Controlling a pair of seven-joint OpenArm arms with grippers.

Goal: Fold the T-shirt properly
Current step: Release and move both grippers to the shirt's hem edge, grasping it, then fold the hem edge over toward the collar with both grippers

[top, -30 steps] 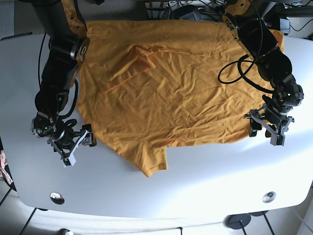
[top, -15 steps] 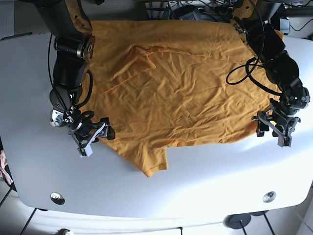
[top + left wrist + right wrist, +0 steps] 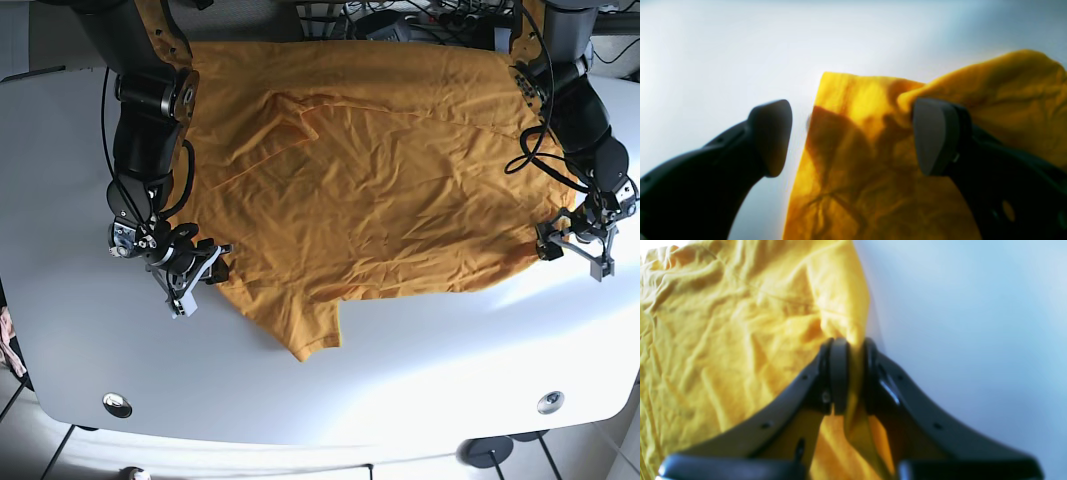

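The orange T-shirt [image 3: 370,180] lies spread and wrinkled on the white table [image 3: 420,380]. A sleeve folds under at its lower middle. My right gripper [image 3: 205,268], on the base view's left, is shut on the shirt's left edge. The right wrist view shows the fabric [image 3: 740,323] pinched at the gripper [image 3: 855,350]. My left gripper [image 3: 572,245] is at the shirt's lower right corner. In the left wrist view it [image 3: 851,136] is open and the corner of the shirt [image 3: 857,100] lies between the fingers [image 3: 771,133]. The other finger touches a raised fold.
Cables and dark gear [image 3: 400,20] lie beyond the table's far edge. Two round grommets [image 3: 117,404] [image 3: 550,402] sit near the front edge. A pink thing [image 3: 8,345] shows at the left border. Bare table lies in front of the shirt.
My right gripper moved right across the table to the shirt's left edge and shut on it. My left gripper shifted right and down, to the shirt's lower right corner.
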